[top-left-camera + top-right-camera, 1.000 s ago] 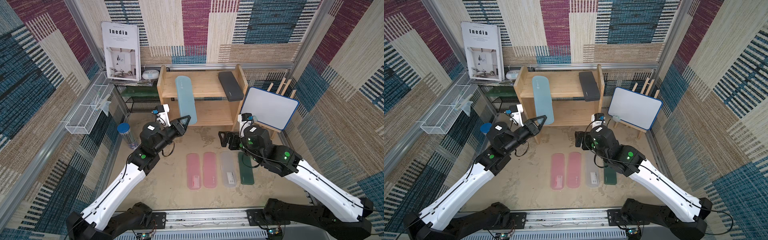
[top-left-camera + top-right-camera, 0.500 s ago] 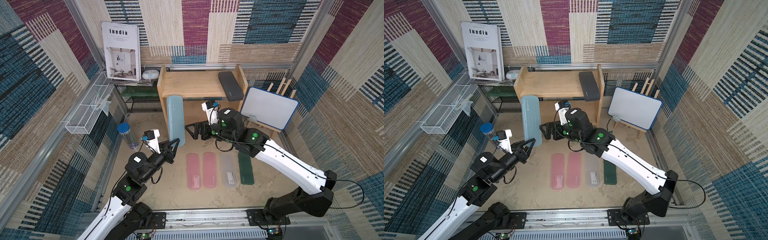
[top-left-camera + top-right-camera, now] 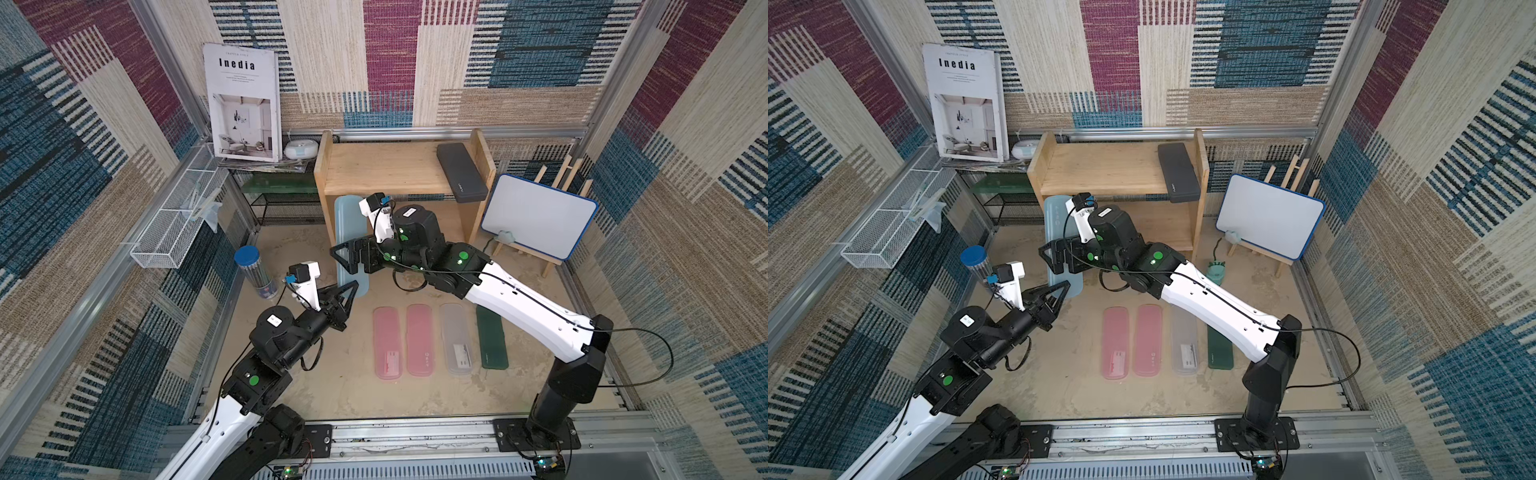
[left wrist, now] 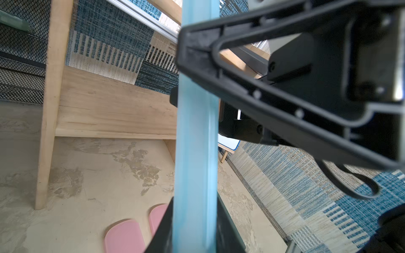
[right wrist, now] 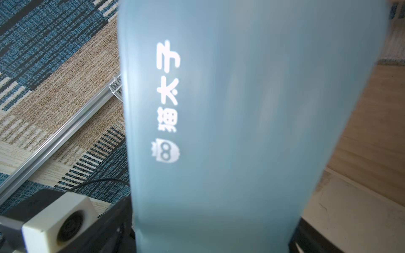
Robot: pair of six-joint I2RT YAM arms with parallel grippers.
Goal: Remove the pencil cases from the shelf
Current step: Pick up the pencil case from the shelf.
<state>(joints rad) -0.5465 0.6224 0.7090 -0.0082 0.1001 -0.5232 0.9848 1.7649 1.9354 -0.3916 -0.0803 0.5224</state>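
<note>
**Top views.** The left gripper is clamped on the lower end of the light blue case. The case stands nearly upright, clear of the shelf, in front of the left end of the lower tier. The right gripper is spread wide, with one jaw on either side of the same case, higher up its length. The black case lies on the top tier at the right end. The pink cases, the clear case and the green case lie in a row on the table.

**Left wrist view.** The light blue case runs edge-on between the fingers, which are closed on its flat faces.

**Right wrist view.** The printed face of the light blue case fills the frame. Jaw contact cannot be told.

**Step in hand.** This appears to be a hand-over of the fifth case. The next move calls for the right jaws to close as the left gripper lets go. The case then goes down beside the row. The black case remains.
</note>
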